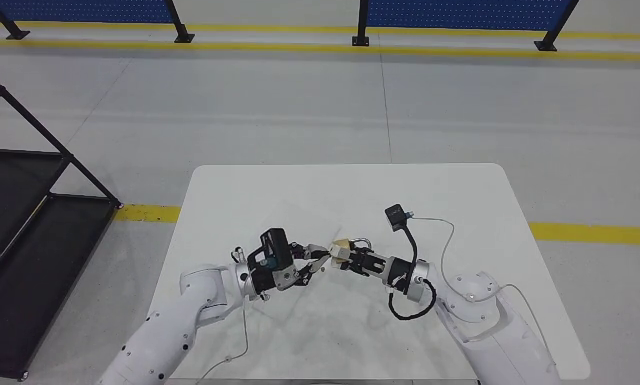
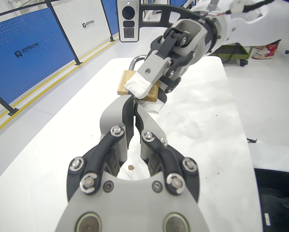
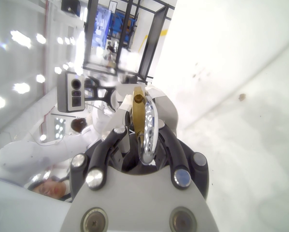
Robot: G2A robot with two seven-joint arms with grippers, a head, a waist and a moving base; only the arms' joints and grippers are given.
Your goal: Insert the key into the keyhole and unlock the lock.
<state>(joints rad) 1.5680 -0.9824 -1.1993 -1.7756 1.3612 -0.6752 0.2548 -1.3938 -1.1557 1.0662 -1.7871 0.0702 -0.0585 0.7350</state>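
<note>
A brass padlock (image 1: 341, 250) with a silver shackle (image 2: 134, 61) is held above the middle of the white table. My right gripper (image 1: 352, 257) is shut on its body (image 2: 124, 83), one taped finger (image 2: 140, 85) lying across the brass face. In the right wrist view the lock (image 3: 137, 114) stands edge-on between the fingers, its shackle (image 3: 149, 131) toward the wrist. My left gripper (image 2: 134, 100) is shut, its tips pressed against the lock's bottom edge. A small piece of metal, the key (image 2: 135, 100), shows between the black pads; the rest of it is hidden.
The two arms meet near the table's (image 1: 300, 195) front half; the far half is bare. A thin cable (image 1: 440, 235) runs from the right wrist. A brown crumb (image 2: 130, 167) lies on the table under the left gripper. A black rack (image 1: 40, 215) stands off the left side.
</note>
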